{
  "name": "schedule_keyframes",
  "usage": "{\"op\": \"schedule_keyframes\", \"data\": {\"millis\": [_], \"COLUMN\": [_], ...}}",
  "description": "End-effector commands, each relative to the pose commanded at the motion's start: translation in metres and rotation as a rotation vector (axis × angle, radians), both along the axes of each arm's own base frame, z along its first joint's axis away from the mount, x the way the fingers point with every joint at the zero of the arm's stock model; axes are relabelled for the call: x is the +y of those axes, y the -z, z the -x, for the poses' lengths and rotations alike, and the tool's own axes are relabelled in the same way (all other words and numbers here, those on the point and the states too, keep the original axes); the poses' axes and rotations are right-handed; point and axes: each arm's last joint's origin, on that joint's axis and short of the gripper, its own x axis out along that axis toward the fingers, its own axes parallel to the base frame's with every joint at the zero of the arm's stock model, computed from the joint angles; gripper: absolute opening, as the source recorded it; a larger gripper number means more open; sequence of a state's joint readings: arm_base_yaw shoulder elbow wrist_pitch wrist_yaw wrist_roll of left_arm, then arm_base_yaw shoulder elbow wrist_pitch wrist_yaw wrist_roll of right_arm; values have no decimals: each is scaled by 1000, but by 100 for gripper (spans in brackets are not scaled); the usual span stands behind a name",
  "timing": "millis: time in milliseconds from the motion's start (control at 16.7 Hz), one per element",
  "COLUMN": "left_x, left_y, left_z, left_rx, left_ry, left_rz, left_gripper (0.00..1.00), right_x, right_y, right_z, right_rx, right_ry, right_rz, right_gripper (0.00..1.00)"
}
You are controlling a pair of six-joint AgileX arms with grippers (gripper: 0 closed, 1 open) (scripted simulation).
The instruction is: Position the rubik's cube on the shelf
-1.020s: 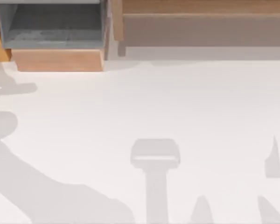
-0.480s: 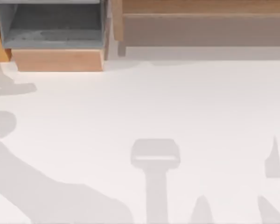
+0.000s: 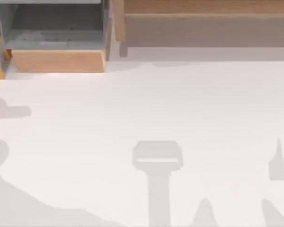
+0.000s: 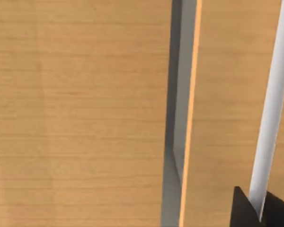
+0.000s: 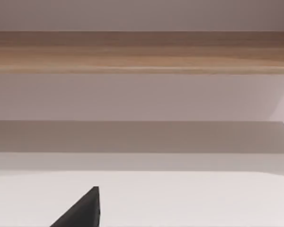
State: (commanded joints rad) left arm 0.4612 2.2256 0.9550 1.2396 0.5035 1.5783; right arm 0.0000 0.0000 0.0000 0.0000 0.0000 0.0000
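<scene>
Nearest the camera, the white table (image 3: 146, 109) carries arm shadows but no cube. In the left wrist view, the left gripper (image 4: 260, 210) is a dark fingertip pair set narrowly, close against light wood panels, probably reaching around the grey-interior box (image 3: 57, 38). The right gripper (image 5: 83, 210) shows one dark tip (spread: cannot tell), facing the shelf (image 3: 203, 28) as if waiting. Farthest back, the shelf's top board is cut off, and the rubik's cube cannot be located.
</scene>
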Motion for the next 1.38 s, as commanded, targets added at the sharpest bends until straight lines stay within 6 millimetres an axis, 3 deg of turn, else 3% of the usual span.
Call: {"op": "schedule_keyframes", "data": {"millis": [420,780,1140,1380], "left_x": [1,1,1,3], "left_y": [0,2,2,3], "left_z": [8,61,66,98], "left_rx": [-2,6,2,6], "left_ry": [-3,0,0,0], "left_rz": [-7,4,-4,0], "left_gripper": [0,0,0,0], "right_x": [0,0,0,0], "right_y": [0,0,0,0], "right_z": [0,0,0,0], "right_rx": [0,0,0,0], "right_ry": [0,0,0,0], "right_rz": [0,0,0,0], "right_gripper": [100,100,100,100]}}
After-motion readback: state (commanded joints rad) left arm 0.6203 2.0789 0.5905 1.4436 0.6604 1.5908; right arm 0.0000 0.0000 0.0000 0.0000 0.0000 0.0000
